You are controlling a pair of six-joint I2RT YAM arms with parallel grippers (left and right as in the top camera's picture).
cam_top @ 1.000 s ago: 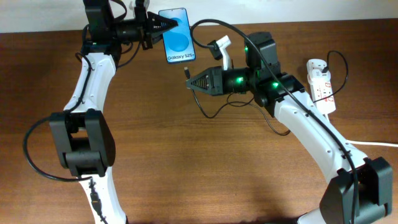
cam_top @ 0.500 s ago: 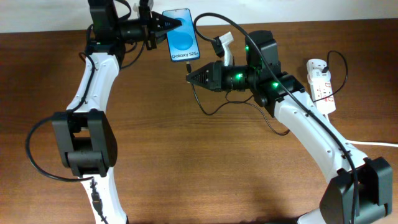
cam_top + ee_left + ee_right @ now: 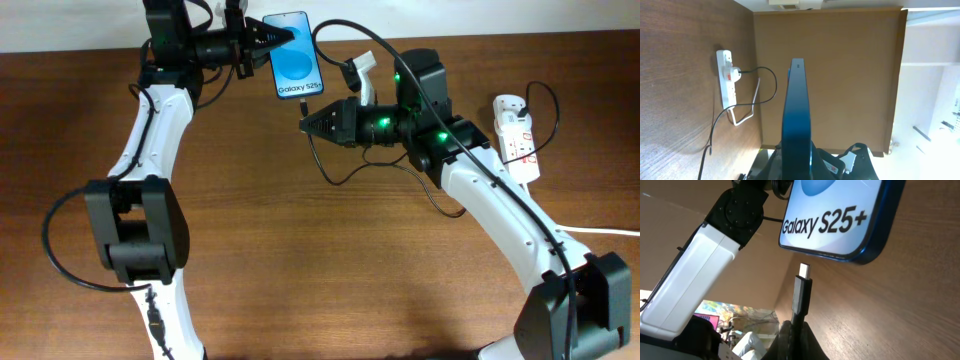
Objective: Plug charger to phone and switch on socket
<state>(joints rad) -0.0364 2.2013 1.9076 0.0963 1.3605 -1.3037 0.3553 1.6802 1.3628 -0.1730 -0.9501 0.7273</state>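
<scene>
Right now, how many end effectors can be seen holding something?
2. The left end effector, at the far side, grips the phone by its side edge. The right end effector holds the charger just short of the phone's bottom end, connector not yet inserted. No others visible.

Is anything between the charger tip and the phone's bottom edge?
Nothing: the right wrist view shows a bare gap between the charger tip and the phone.

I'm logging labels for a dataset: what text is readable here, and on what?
"Galaxy S25+": on the screen of the phone.
Red markings on the socket: too small to read.
The charger shows no text.
</scene>
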